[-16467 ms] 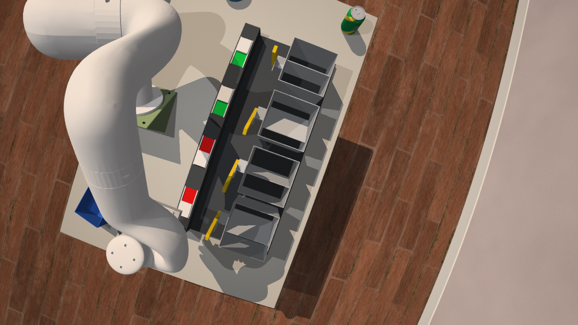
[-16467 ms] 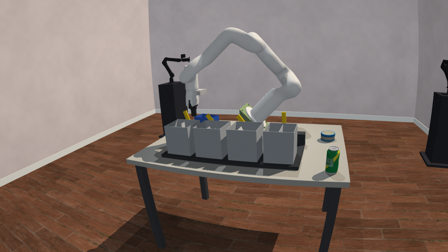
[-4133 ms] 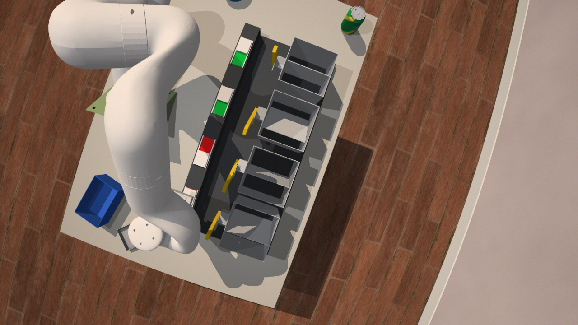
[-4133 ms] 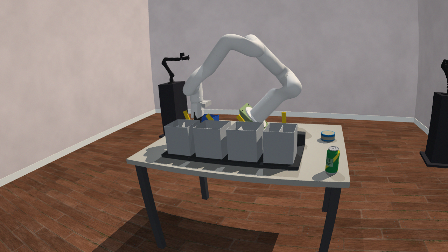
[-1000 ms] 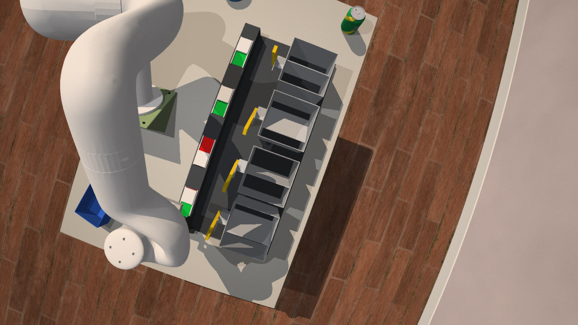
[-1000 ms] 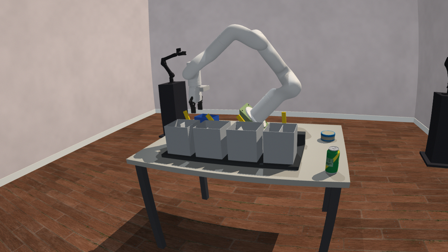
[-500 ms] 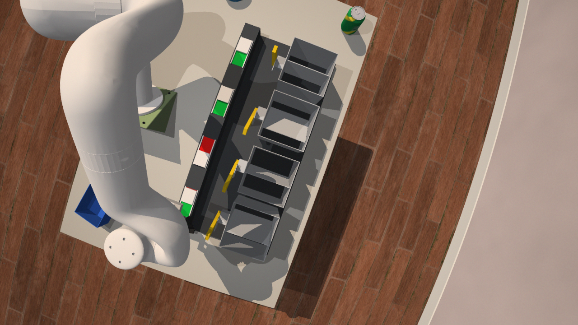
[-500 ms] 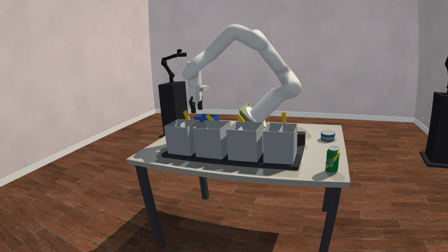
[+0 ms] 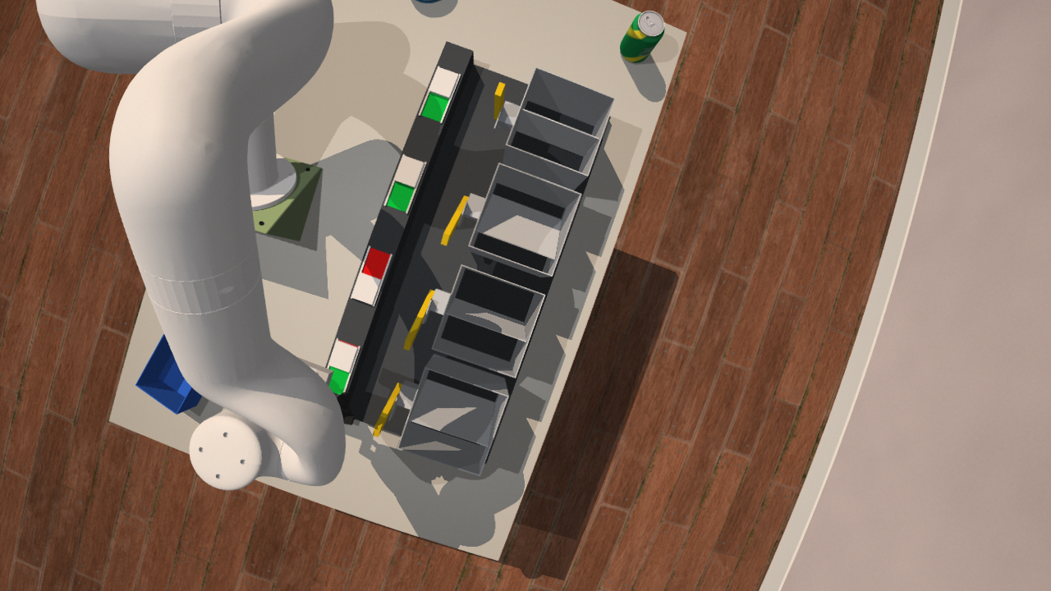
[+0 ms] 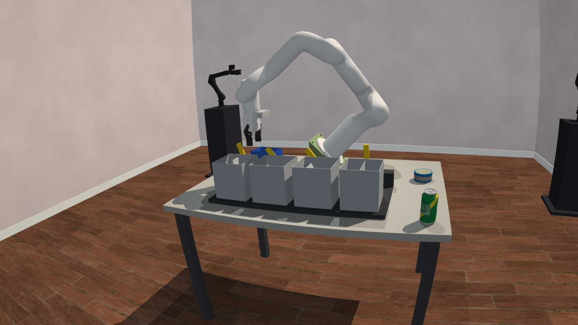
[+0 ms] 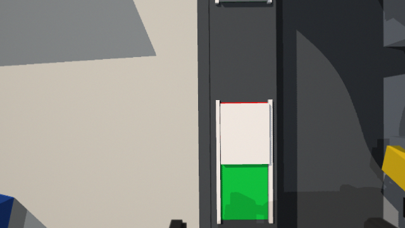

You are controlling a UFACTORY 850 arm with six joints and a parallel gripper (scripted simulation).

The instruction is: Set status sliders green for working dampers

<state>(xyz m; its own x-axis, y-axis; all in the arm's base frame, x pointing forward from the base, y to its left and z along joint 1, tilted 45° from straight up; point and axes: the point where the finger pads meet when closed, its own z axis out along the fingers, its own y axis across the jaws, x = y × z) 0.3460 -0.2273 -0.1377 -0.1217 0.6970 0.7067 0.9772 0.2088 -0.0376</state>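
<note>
Four grey box dampers [image 9: 562,121] [image 9: 525,220] [image 9: 488,319] [image 9: 452,414] stand in a row on a dark base, each with a yellow handle such as the nearest one [image 9: 385,409] [image 11: 393,163]. They show in the side view too [image 10: 232,178] [image 10: 361,184]. In front runs a dark rail [image 9: 420,137] with four sliders. Three show green [image 9: 434,106] [image 9: 400,197] [image 9: 337,379]. One shows red [image 9: 376,262]. In the wrist view a white cover [image 11: 244,133] sits above green [image 11: 244,191], with a thin red line at its top edge. My gripper [image 10: 252,137] is open and empty, hanging above this end slider.
A green can [image 9: 641,34] [image 10: 428,206] and a blue-and-white tin [image 10: 422,174] stand at one table end. A blue bin [image 9: 165,382] [image 10: 266,151] sits at the other end near my arm. A black pedestal [image 10: 222,125] stands behind the table.
</note>
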